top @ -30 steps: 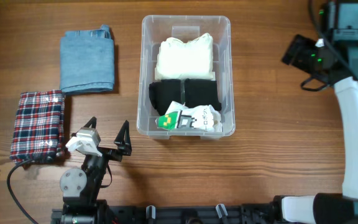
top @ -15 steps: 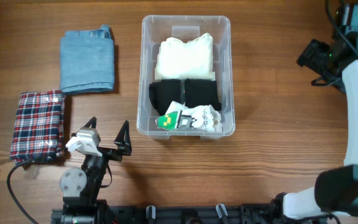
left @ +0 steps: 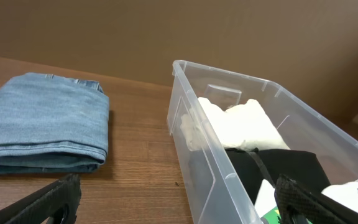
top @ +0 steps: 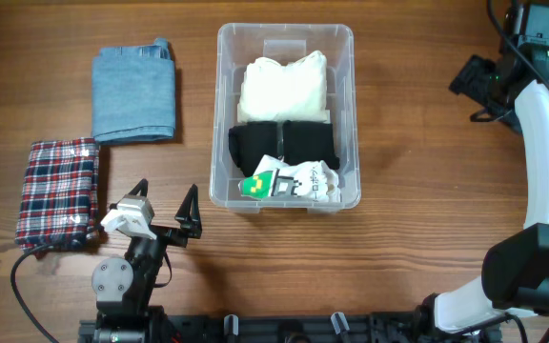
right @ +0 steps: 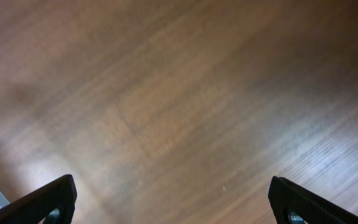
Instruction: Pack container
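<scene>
Found container (top: 284, 30) at the middle of the table (top: 398, 248), holding cream cloth (top: 284, 86) at 12 o'clock, black cloth (top: 282, 145) mid-bin, white packet (top: 292, 181) at 6. Saw jeans (top: 133, 92) at 10 o'clock, plaid cloth (top: 57, 191) at 8, both outside. Judged packing part-done, needing next a reach for either. Found left gripper (top: 167, 193) at 7, right gripper (right: 173, 202) at 2, both spread wide, empty.

Clear glossy plastic container (top: 284, 29), matt wood-grain table (top: 427, 191); soft blue denim (top: 133, 93), checked woven cloth (top: 57, 191)
</scene>
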Motion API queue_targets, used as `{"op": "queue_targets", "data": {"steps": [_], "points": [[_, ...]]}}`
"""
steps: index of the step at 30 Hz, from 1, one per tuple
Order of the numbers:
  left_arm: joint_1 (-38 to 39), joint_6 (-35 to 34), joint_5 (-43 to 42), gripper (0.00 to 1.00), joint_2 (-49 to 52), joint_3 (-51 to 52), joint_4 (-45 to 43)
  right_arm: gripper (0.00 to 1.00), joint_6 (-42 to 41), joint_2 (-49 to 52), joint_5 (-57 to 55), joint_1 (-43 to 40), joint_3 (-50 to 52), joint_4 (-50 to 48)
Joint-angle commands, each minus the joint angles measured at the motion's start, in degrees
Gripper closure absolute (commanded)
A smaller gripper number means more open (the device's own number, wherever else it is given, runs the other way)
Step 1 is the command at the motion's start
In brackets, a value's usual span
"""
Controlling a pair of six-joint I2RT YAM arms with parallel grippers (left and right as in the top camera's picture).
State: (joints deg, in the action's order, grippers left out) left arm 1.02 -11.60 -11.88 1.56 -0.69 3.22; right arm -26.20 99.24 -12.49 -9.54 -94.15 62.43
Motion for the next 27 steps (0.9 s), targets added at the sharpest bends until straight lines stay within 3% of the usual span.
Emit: {"op": "queue_targets", "data": {"steps": [1, 12, 19, 27], "points": [[-0.5, 0.9, -0.1, 0.00, 0.1, 0.4, 0.0, 0.00, -0.9, 0.6, -1.0, -0.1, 0.2, -2.8], [-0.5, 0.8, -0.3, 0.00, 0.1, 0.4, 0.0, 0.00, -0.9, 0.6, -1.0, -0.1, 0.2, -7.0], [-0.5, -7.3, -10.1, 0.00, 0.1, 0.3, -1.5, 0.00, -1.0, 0.6, -1.0, -0.1, 0.2, -7.0], [-0.5, -8.6, -17.3, 0.00, 0.1, 0.3, -1.2, 0.00, -0.9, 0.6, -1.0, -0.1, 0.2, -7.0]]}}
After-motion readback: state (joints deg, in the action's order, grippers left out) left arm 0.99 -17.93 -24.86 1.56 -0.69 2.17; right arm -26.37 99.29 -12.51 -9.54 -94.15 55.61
